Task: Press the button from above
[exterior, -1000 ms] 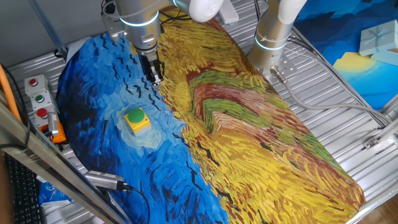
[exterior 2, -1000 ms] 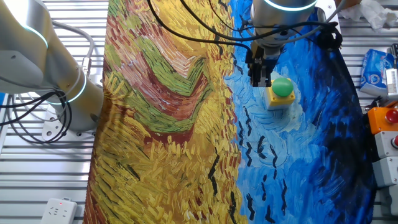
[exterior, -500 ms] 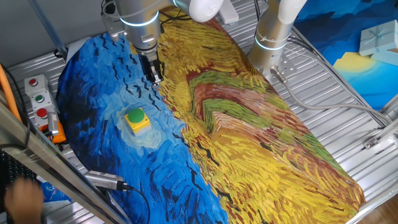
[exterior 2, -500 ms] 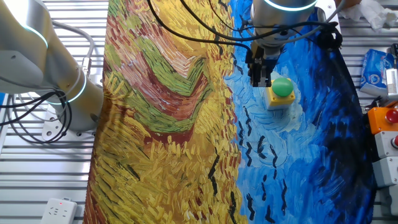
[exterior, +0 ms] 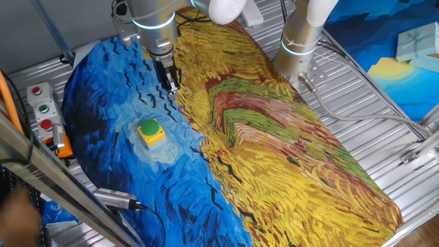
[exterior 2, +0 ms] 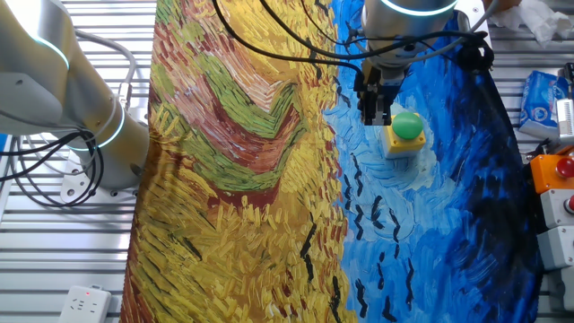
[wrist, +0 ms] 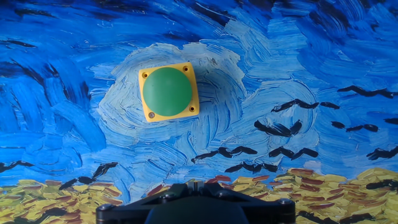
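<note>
The button [exterior: 150,130] is a green dome on a small square yellow base, standing on the blue part of the painted cloth [exterior: 103,82]. My gripper [exterior: 171,88] hangs above the cloth, behind and to the right of the button and clear of it. In the other fixed view the gripper [exterior 2: 372,118] sits just left of the button [exterior 2: 407,126]. The hand view looks straight down: the button [wrist: 166,92] lies ahead of the gripper [wrist: 194,185], whose black fingers meet at the bottom edge with only a hairline seam between them, holding nothing.
A grey control box [exterior: 42,113] with small red and green buttons stands at the cloth's left edge, an orange part beside it. A second arm's base [exterior: 302,34] rises at the back right. A blue packet [exterior 2: 543,99] and a power strip [exterior 2: 85,305] lie off the cloth.
The arm, gripper and button have not moved. Only a blurred shape at the lower left edge of the fixed view has shifted.
</note>
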